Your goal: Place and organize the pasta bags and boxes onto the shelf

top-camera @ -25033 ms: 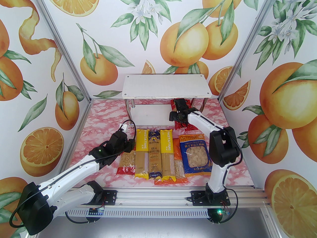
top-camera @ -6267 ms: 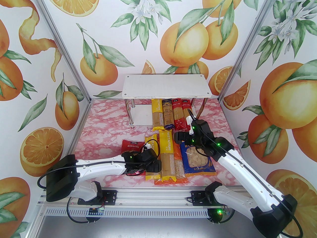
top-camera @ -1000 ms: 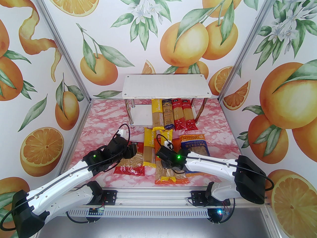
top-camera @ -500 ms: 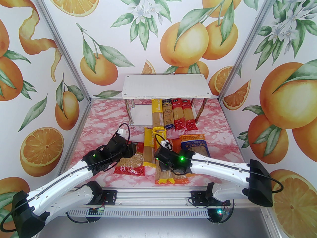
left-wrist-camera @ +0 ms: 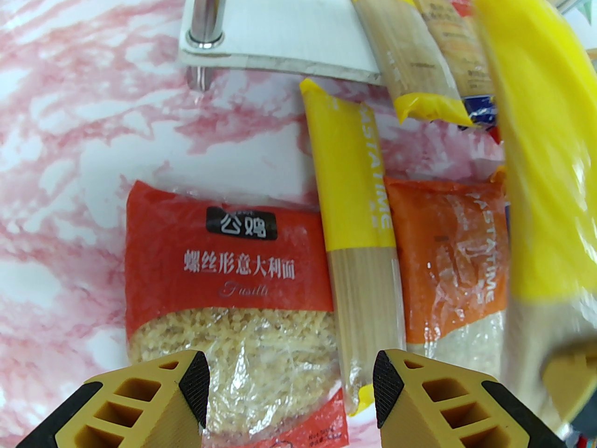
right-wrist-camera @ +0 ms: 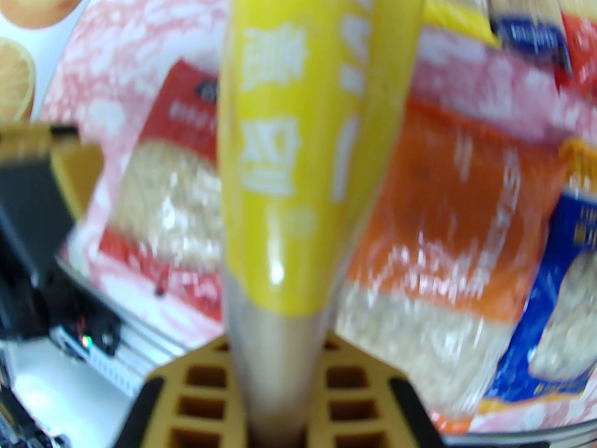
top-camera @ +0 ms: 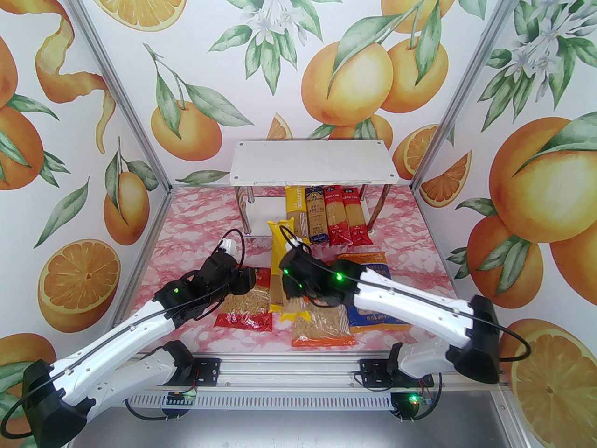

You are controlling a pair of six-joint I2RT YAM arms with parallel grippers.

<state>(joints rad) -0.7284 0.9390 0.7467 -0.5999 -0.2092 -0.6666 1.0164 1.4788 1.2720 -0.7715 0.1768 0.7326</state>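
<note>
The red pasta bag (top-camera: pixel 245 308) lies flat on the pink marble table (top-camera: pixel 196 231), directly below the left gripper (top-camera: pixel 248 282). The jaws of this gripper stand apart at a middle width and nothing is between them. In the left wrist view one of its fingertips (left-wrist-camera: pixel 193 381) is above the clear part of the bag, and the other is above the near end of the lying yellow pack (left-wrist-camera: pixel 354 231). This pack rests just to the right of the bag, touching its edge.

Further to the right, the right gripper (right-wrist-camera: pixel 279 371) is closed on the held yellow pack (top-camera: pixel 280 237) and grips it around the clear middle part. The pack goes forward from the fingers, and its far yellow end is raised above the table and points toward the shelf (top-camera: pixel 312 164). I cannot tell if its near end touches anything. Under this gripper and a little to its right lies the orange bag (top-camera: pixel 326 329), and to the right of that, partly under the right arm, the blue bag (top-camera: pixel 378 322).

The shelf stands beyond both grippers. On its lower board four narrow packs lie side by side: the shelved yellow pack (top-camera: pixel 296 210), the dark blue pack (top-camera: pixel 316 220) and two red packs (top-camera: pixel 335 220). Their near ends pass over the front edge of the board
</note>
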